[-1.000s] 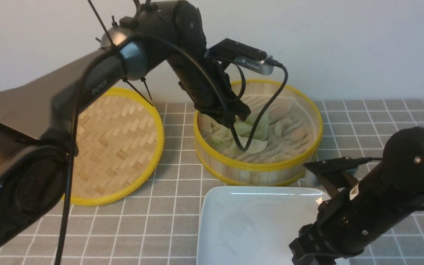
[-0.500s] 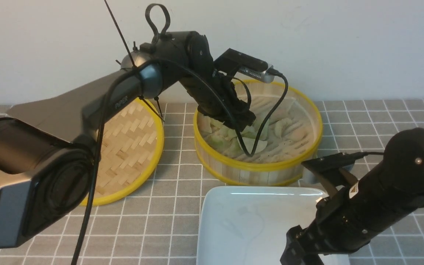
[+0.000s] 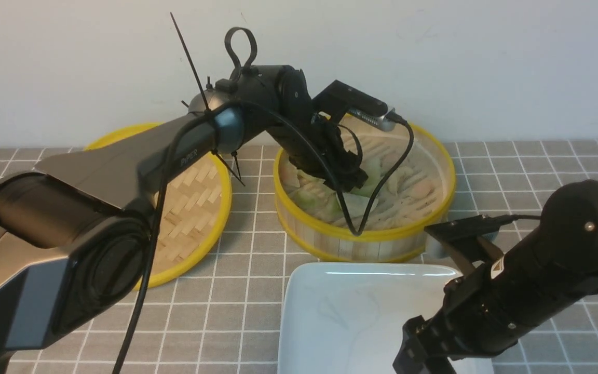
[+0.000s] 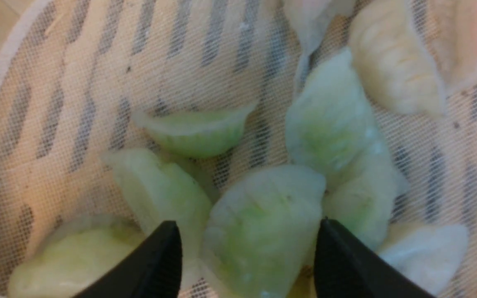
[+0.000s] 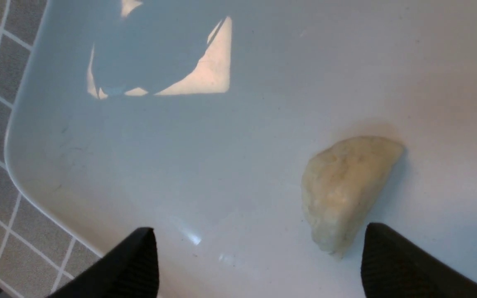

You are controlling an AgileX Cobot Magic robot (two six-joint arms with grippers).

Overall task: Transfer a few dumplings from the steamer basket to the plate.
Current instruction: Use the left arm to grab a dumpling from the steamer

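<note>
The steamer basket (image 3: 366, 236) stands at the back middle with several green, cream and pinkish dumplings (image 3: 413, 189) inside. My left gripper (image 4: 249, 225) reaches down into it, open, its two black fingers on either side of a pale green dumpling (image 4: 259, 244) lying among others on the mesh liner. In front of the basket is the white plate (image 3: 330, 311). My right gripper (image 5: 259, 236) hangs open low over the plate (image 5: 222, 145). One cream-white dumpling (image 5: 346, 186) lies on the plate just inside the right finger, free of both fingers.
The flat woven basket lid (image 3: 195, 208) lies to the left of the basket, partly behind my left arm. A grey checked cloth (image 3: 236, 322) covers the table. A black cable (image 3: 382, 182) loops from the left wrist camera into the basket.
My left arm has lowered and reached further into the basket. My right arm has shifted slightly left over the plate.
</note>
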